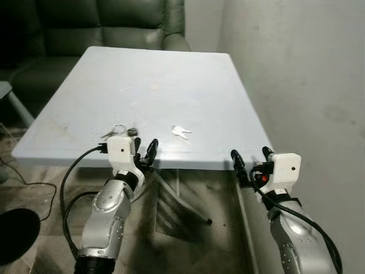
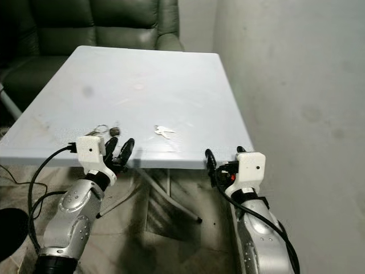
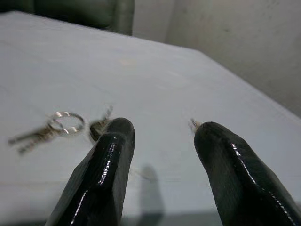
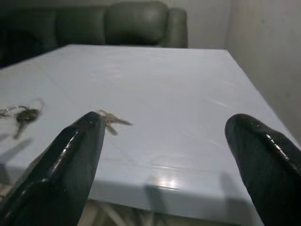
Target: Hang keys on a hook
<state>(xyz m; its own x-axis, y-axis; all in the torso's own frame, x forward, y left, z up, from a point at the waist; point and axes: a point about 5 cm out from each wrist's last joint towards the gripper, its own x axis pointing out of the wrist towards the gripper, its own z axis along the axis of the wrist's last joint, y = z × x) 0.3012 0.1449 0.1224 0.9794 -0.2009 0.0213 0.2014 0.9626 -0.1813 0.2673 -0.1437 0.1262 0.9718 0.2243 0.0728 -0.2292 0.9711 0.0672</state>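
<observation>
keys on ring (image 1: 117, 132) at our 11 o'clock on counter (image 1: 171, 80) | light, stiff, slippery; we'd pinch the ring | left claw (image 1: 145, 149) released beside it | right claw (image 1: 251, 158) released

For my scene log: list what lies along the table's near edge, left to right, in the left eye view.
Left end effector beside the ringed key bunch → small loose keys → right end effector, all along the table.

Head stereo pair looks forward and down over the table (image 1: 154, 85). Wrist cameras sit low near its front edge, facing across the shared tabletop toward the sofa (image 4: 141, 23).
</observation>
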